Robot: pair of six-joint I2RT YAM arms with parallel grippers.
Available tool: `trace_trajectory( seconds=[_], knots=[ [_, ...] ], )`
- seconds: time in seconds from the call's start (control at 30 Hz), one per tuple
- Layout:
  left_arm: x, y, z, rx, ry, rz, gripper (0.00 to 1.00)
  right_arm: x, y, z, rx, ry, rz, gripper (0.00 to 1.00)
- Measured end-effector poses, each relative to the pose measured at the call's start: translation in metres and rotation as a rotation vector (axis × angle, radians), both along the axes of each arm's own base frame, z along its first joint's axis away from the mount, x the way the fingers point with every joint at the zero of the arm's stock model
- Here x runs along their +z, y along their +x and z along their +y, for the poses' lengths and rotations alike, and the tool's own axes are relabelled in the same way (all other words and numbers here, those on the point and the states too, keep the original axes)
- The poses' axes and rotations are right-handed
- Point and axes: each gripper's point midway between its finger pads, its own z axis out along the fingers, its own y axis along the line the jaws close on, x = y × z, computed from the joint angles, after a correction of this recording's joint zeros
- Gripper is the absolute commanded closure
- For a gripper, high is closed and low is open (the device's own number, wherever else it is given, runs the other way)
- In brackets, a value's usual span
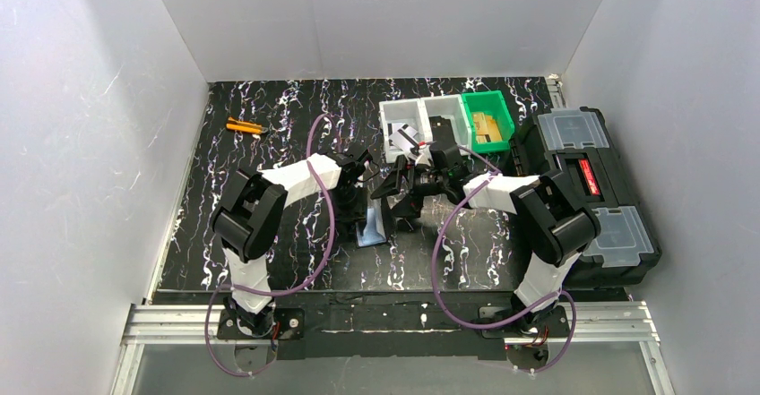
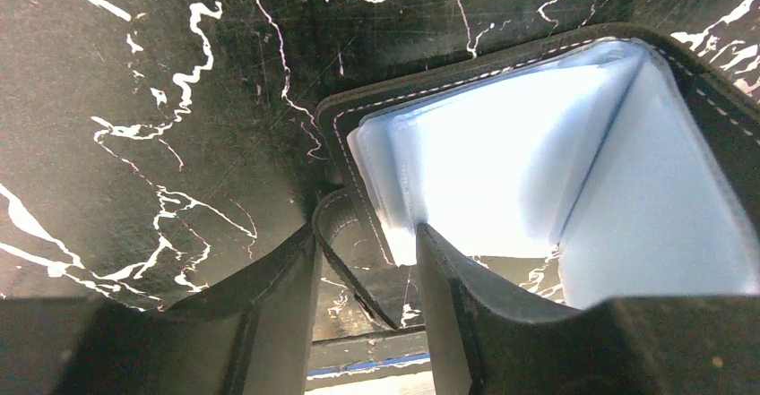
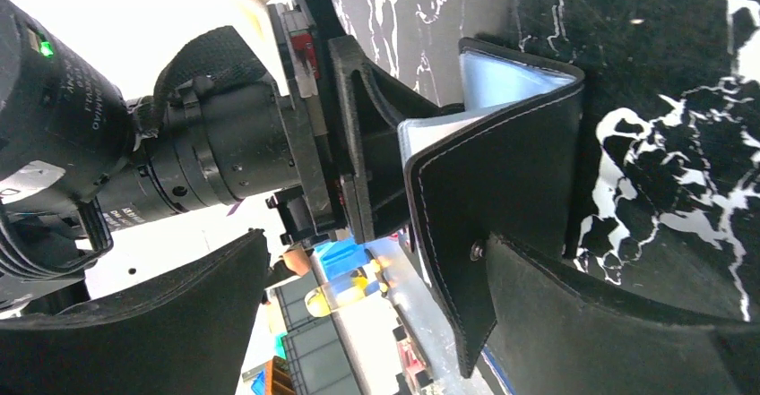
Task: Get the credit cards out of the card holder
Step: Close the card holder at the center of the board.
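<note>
Your left end effector (image 2: 363, 234) clamps the card holder (image 2: 556, 144), spread open on the tabletop (image 1: 269, 144). The right end effector (image 3: 376, 261) gapes wide around 1 flap. The sleeves look empty, so you're likely nearly done.

Toolbox (image 1: 587, 189) right of card holder (image 1: 375, 231)

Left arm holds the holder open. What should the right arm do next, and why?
Probably ease the right gripper, jaws wide with only the black cover between them, round to the open blue-grey inside of the card holder, whose edge the left gripper pinches. No card shows in its pockets.
</note>
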Motion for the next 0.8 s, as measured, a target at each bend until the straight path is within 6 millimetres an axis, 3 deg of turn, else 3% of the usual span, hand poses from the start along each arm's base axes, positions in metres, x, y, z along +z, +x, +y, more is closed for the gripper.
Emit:
trace_trajectory(
  seconds=[0.53, 0.8],
  knots=[
    [0.005, 0.004, 0.006, -0.021, 0.031, -0.066, 0.52, 0.003, -0.001, 0.010, 0.006, 0.036, 0.013, 0.03],
    [0.029, 0.008, 0.014, -0.019, 0.029, -0.152, 0.51, -0.001, -0.006, 0.013, 0.019, 0.030, 0.022, 0.03]
  ],
)
